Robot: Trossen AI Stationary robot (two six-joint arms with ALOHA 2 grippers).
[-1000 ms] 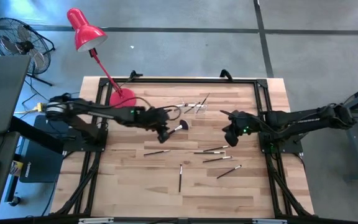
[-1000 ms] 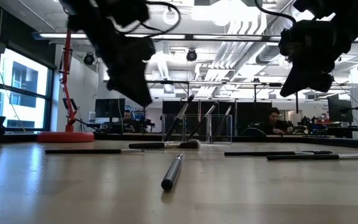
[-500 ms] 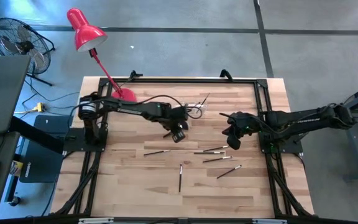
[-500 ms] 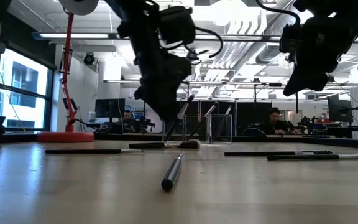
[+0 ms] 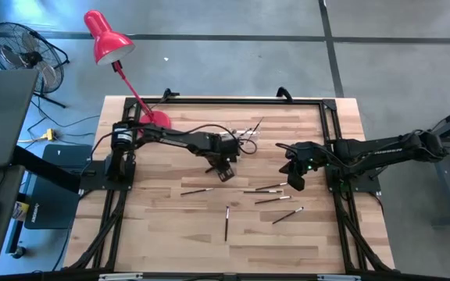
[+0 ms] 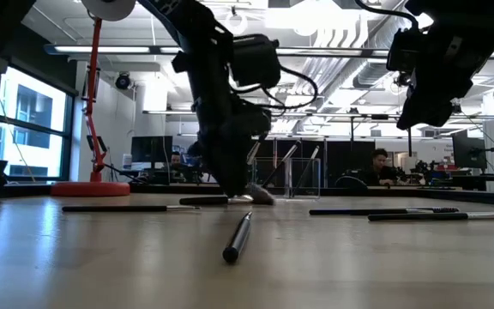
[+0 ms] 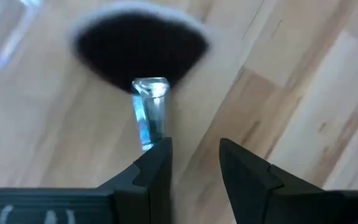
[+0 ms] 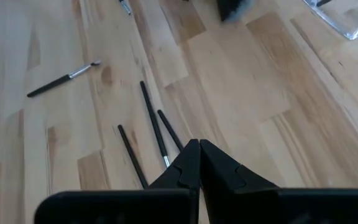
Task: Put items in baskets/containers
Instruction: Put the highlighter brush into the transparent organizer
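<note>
A fan brush with a wide dark head (image 7: pixel 142 46) and a silvery ferrule (image 7: pixel 149 112) lies flat on the wood. My left gripper (image 7: pixel 194 158) stands open right over it, low at the table (image 6: pixel 238 190); its handle is hidden under one finger. The clear holder (image 5: pixel 246 134) stands just beyond, with a few brushes leaning in it (image 6: pixel 294 172). Several thin brushes lie on the table (image 5: pixel 196 190) (image 5: pixel 226 221) (image 5: pixel 270 187) (image 5: pixel 287 215). My right gripper (image 5: pixel 295 181) is shut and hangs above the table's right part (image 8: pixel 199 152). My left gripper points steeply down, with one finger (image 7: pixel 157 165) over the handle end of the fan brush's ferrule (image 7: pixel 148 140) and bare wood between the two fingers. Whether that finger touches the brush I cannot tell.
The red desk lamp's round base (image 5: pixel 153 119) sits at the far left of the table, its arm slanting out over the edge. Dark frame rails (image 5: pixel 328 148) run along the table's sides. Bare wood lies along the near edge.
My left gripper has gone toward the table's right and down, tipping more steeply downward, and now stands over the fan brush close to the wood. My right gripper has rolled a little about its wrist while staying in place. The brushes have not moved.
</note>
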